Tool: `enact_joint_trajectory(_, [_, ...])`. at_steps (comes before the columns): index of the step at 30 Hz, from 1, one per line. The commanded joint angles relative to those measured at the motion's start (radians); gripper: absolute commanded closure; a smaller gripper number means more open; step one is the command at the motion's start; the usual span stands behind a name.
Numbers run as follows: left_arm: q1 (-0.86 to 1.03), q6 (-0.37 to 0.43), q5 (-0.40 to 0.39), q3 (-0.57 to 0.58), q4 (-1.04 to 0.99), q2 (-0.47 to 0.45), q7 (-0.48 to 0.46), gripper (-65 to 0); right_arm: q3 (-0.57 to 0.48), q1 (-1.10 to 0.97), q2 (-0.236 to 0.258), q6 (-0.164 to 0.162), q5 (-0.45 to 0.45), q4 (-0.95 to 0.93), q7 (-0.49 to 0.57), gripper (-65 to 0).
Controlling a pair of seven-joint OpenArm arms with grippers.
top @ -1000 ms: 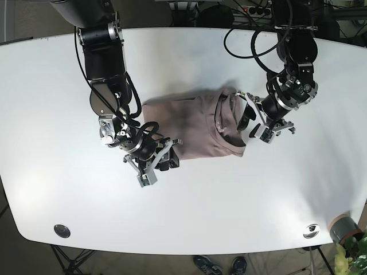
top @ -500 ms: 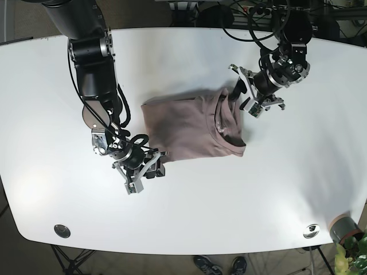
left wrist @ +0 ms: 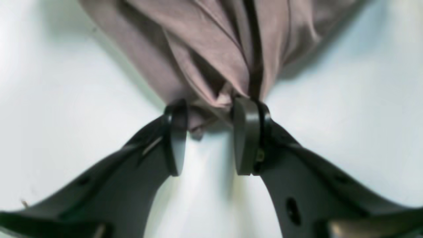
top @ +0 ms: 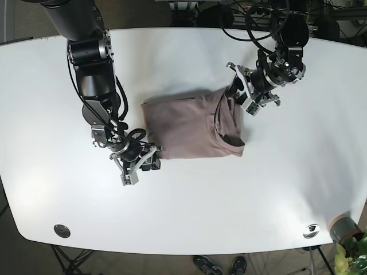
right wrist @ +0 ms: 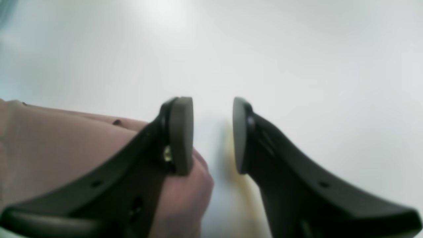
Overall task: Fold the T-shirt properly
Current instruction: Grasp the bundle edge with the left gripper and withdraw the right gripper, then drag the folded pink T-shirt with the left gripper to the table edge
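The mauve T-shirt (top: 189, 126) lies folded in the middle of the white table (top: 275, 183). My left gripper (top: 237, 95) is at its upper right corner. In the left wrist view this gripper (left wrist: 210, 135) stands open, with a bunched corner of the shirt (left wrist: 211, 66) reaching in between the fingertips. My right gripper (top: 144, 162) sits at the shirt's lower left corner. Its wrist view shows it (right wrist: 213, 135) open over bare table with the shirt's edge reaching partly in between the fingers, beside the left finger.
A potted plant (top: 347, 232) stands at the table's near right corner. Two round metal fittings (top: 62, 230) (top: 311, 230) sit near the front edge. Cables hang behind the far edge, and a pair of shoes (top: 221, 264) shows below the table.
The left gripper went from the shirt's right edge up to its upper right corner and now has cloth between its tips. The right gripper drew back left from the lower left corner.
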Motion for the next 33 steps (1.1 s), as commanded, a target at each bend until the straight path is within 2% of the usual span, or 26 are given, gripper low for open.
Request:
enact_joint_trajectory(1, [-0.018,0.001,-0.011,-0.008,-0.009,-0.007,-0.018,-21.7,0.001,0.005,0.015,0.008,0.006,0.019,0.018,-18.7])
enact_joint_trajectory(8, [-0.084,0.001,-0.007,-0.003,-0.084,-0.008,-0.018,-21.7,0.003,-0.046,0.038,0.009,0.009,0.053,0.021,-18.7])
enact_joint_trajectory(12, [-0.155,0.001,-0.007,-0.001,-0.164,-0.007,-0.018,-21.7,0.004,-0.118,0.044,0.009,0.009,0.154,0.018,-18.7])
enact_joint_trajectory(16, [-0.247,0.001,-0.007,-0.001,-0.262,-0.007,-0.018,-21.7,0.004,-0.196,0.081,0.009,0.017,0.265,0.011,-18.7])
enact_joint_trajectory(19, [-0.304,0.001,-0.007,-0.001,-0.315,-0.007,-0.018,-21.7,0.006,-0.253,0.085,0.009,0.017,0.344,-0.034,-18.7])
enact_joint_trajectory(25, [-0.416,0.001,-0.007,-0.001,-0.404,-0.001,-0.02,-21.7,0.006,-0.391,0.092,0.005,0.008,0.53,-0.077,-18.7])
enact_joint_trajectory(33, [-0.526,0.001,-0.007,0.055,-0.48,0.013,-0.023,-21.7,0.003,-0.512,0.064,0.0,0.013,0.651,-0.089,-18.7])
